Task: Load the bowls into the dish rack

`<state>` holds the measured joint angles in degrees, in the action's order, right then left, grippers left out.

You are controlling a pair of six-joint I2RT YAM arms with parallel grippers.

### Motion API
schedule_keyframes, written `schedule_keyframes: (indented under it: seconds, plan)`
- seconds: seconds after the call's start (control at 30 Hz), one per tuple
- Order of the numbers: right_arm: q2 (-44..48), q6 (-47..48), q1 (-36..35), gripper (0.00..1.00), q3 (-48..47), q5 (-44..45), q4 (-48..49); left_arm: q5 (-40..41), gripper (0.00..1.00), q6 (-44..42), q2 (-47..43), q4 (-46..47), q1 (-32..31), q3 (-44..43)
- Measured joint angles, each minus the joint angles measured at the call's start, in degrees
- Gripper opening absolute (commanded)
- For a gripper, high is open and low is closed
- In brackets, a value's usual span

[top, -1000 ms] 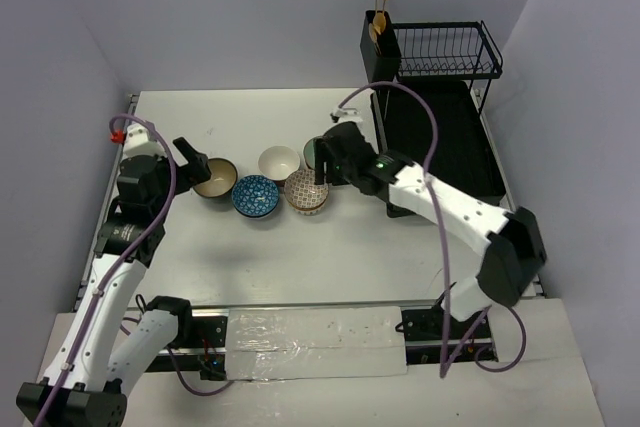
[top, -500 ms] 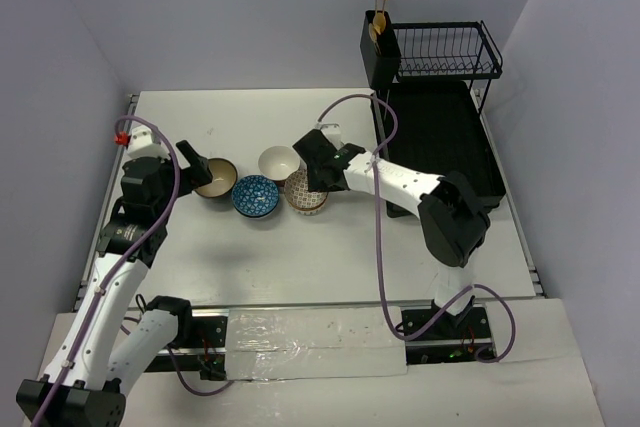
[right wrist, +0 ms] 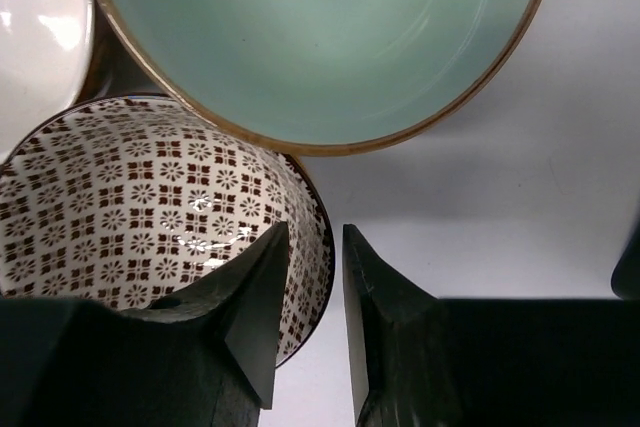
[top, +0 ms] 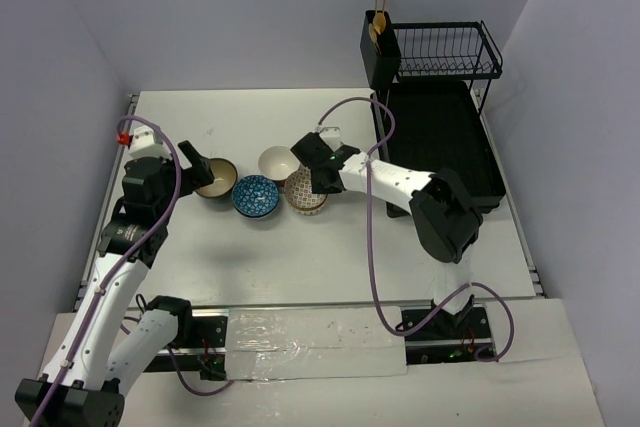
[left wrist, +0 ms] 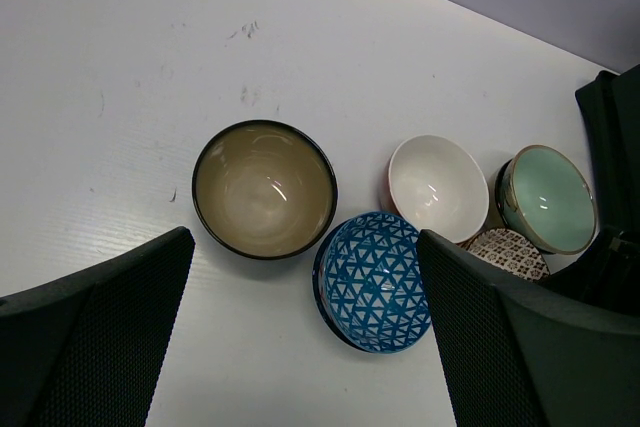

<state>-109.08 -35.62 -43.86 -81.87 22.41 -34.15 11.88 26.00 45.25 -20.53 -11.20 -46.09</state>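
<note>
At the cluster's 3 o'clock end, a pinch closing.
Right gripper (right wrist: 315, 247) has narrowed astride the rim of the brown-white patterned bowl (right wrist: 150, 207), not yet clamped; left gripper (left wrist: 305, 247) gapes empty.

bowls (left wrist: 265, 189): 5 | dish rack (top: 448, 50): 1 | drain tray (top: 440, 137): 1 | utensil caddy (top: 380, 55): 1
</note>
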Motion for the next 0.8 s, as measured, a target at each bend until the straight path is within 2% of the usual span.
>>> schedule_keyframes:
  seconds: [0.23,0.4,0.43,0.5,0.8]
  plan:
    - [-1.0,-0.3,0.0,0.19,0.0,0.9,0.0,0.0,0.99,0.0,0.0,0.0,0.0,0.0]
    - [-0.7,-0.5,0.0,0.13,0.0,1.4,0.0,0.0,0.99,0.0,0.0,0.0,0.0,0.0]
    - [-0.5,-0.5,-0.1,0.06,0.0,1.5,0.0,0.0,0.99,0.0,0.0,0.0,0.0,0.0]
    - [-0.2,-0.3,-0.2,0.0,0.0,1.6,-0.1,0.0,0.99,0.0,0.0,0.0,0.0,0.0]
    - [2.8,2.2,-2.3,0.0,0.0,4.2,-0.4,0.0,0.99,0.0,0.0,0.0,0.0,0.0]
